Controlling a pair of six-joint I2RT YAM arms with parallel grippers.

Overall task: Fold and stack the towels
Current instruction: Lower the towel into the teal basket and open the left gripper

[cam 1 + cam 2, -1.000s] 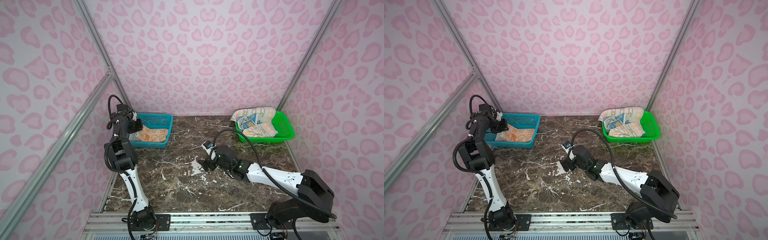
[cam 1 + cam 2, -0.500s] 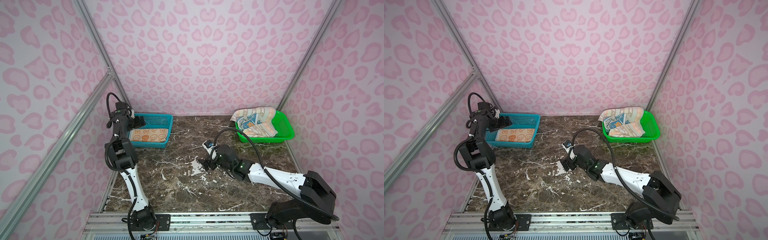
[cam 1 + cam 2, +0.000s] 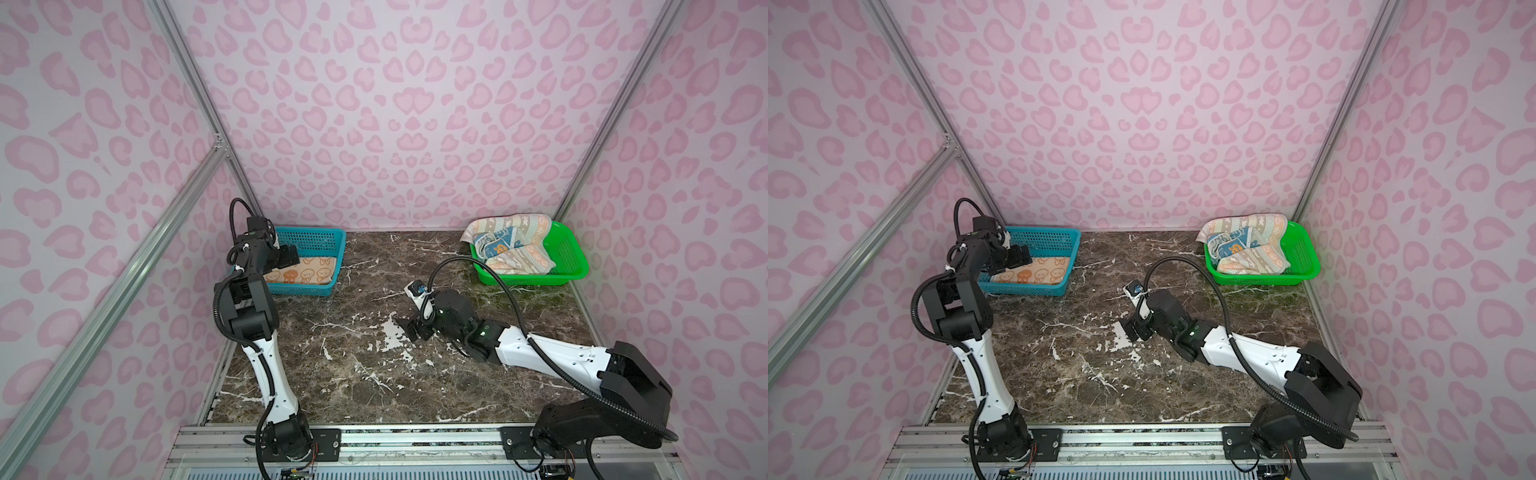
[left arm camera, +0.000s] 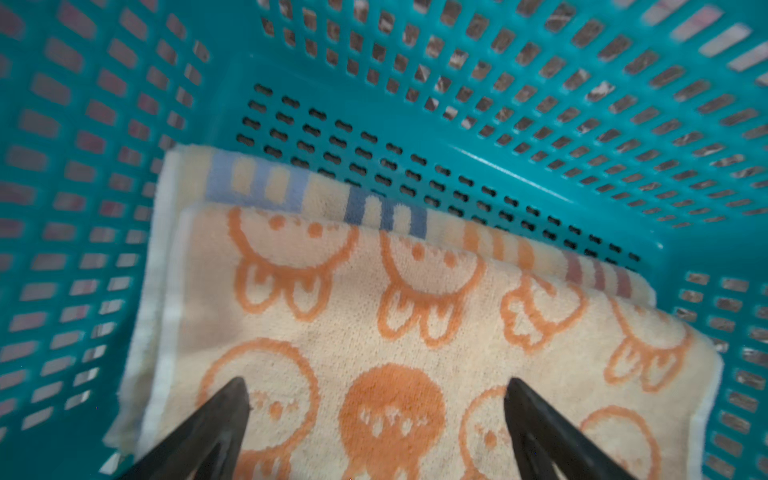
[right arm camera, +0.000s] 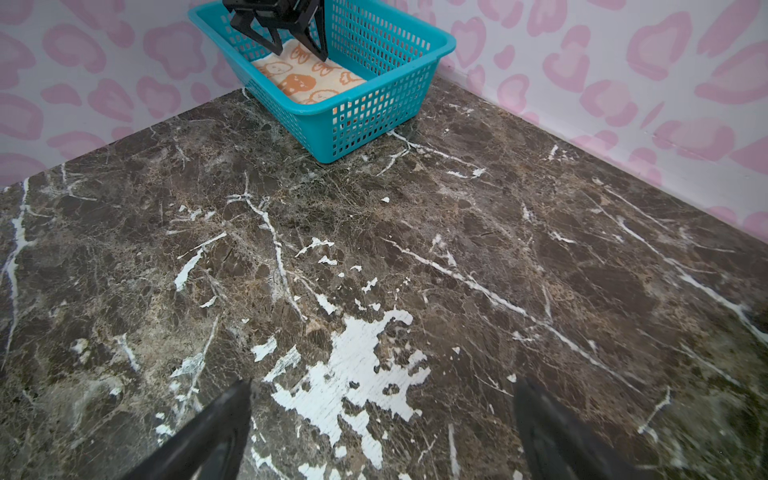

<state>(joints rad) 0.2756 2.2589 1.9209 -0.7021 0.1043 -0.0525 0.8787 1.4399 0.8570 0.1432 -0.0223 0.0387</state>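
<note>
The only writing in view is woven into the towels. In the left wrist view a lettered towel [image 4: 257, 183] peeks out beyond the face towel [image 4: 415, 332]. Its block letters are blue-grey, orange and maroon, and half covered, so no word can be read. In the green basket [image 3: 571, 253] a blue towel [image 3: 494, 246] carries orange letters too crumpled to read. It is bundled with a chevron towel [image 3: 530, 224].

The face towel lies folded and flat on the lettered one inside the blue basket [image 4: 498, 104], under and ahead of the left claw [image 4: 376, 384]. Its faces have their ears turned back toward the claw. In both top views its long side appears to run with the basket's length. The left claw is spread wide, a finger either side of a solid orange face, pinching nothing. Whether the tips touch the cloth I cannot tell.

The right claw [image 5: 382, 384] is spread too, empty, well above the table [image 5: 498, 249]. The blue basket stands well ahead of it. The green basket sits well apart, to its right.
</note>
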